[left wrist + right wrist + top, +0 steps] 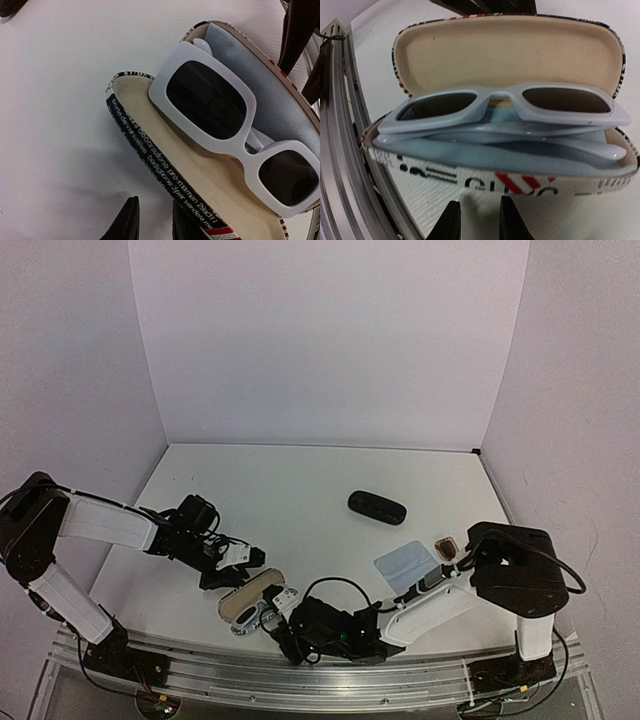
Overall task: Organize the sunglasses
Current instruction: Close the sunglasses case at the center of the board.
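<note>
Left claw (232, 572) and right claw (288, 612) meet at the near middle of the worktop (300, 490) in the top view, one on each side of an open patterned case (243, 600). The left claw reaches in from the left and the right claw from the right, along the near edge. From this height I cannot tell how far either claw is parted. The white sunglasses (263, 616) lie in the case, on its near right side. Well apart from them, on the right, the brown sunglasses (447, 545) sit on the worktop just beside a light-blue cloth (408, 565). A closed black case (377, 506) lies farther back.

From the left wrist, the left claw (155, 224) shows two dark tips with a narrow gap between them and nothing in it. They hover just off the printed outer rim of the patterned case (150, 160). The white sunglasses (241, 149) rest lenses up across the case, partly over the beige lid lining and partly over the grey-lined half.

From the right wrist, the right claw (479, 222) is likewise parted a little and grips nothing. Its tips sit close in front of the patterned case (470, 180), apart from its wall. The white sunglasses (505, 100) lie folded in the lower half with the beige lid standing open behind them. They sit high, their frame above the rim. A pale blue layer lies under the frame; whether it is cloth or lining I cannot tell.
</note>
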Action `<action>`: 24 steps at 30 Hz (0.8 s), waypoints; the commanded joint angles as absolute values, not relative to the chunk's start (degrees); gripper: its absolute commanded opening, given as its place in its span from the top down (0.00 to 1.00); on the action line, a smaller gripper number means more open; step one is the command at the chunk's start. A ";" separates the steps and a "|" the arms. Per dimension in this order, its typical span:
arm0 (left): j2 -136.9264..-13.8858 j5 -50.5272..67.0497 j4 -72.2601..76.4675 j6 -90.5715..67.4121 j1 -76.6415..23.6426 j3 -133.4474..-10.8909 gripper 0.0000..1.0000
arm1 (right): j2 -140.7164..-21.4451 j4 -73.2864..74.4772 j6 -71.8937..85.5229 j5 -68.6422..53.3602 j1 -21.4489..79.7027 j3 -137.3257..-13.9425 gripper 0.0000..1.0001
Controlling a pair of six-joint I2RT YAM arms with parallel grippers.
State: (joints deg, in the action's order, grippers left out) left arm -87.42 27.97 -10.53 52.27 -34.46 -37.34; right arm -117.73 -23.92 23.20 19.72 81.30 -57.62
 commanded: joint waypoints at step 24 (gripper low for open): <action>-81.85 29.09 -8.28 47.60 -47.64 -34.68 0.79 | -122.74 -30.34 23.59 22.57 76.45 -63.05 0.77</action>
